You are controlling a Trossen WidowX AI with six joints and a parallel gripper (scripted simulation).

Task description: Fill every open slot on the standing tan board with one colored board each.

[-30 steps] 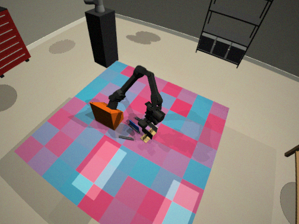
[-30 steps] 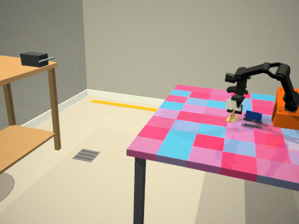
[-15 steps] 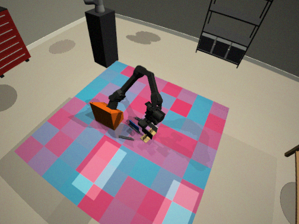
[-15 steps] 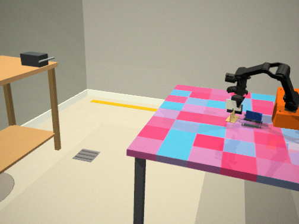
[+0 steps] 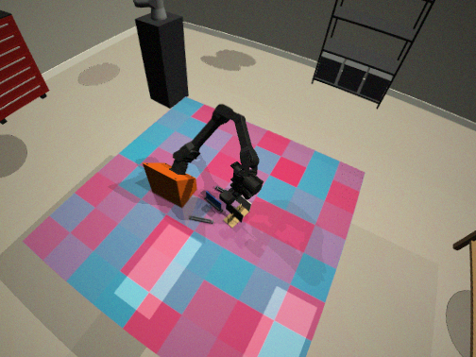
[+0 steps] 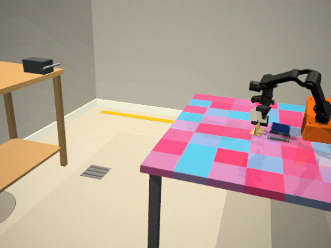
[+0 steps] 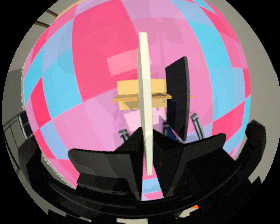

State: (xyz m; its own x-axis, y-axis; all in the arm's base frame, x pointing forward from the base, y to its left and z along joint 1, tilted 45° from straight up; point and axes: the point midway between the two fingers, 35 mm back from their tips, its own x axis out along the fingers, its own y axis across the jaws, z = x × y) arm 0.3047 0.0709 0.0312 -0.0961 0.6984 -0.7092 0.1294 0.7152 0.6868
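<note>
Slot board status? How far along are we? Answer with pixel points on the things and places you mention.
Done, apparently: black board (image 5: 234,212) (image 6: 263,123) (image 7: 178,100) sits crosswise on the tan board (image 5: 231,219) (image 6: 258,127) (image 7: 128,98). In hand: white board (image 5: 247,203) (image 6: 257,116) (image 7: 145,90), upright in the pincer (image 5: 240,203) (image 6: 263,116) (image 7: 149,137), over the tan board; can't tell if seated. Left: blue board (image 5: 213,201) (image 6: 280,128) (image 7: 171,133), still in its holder.
</note>
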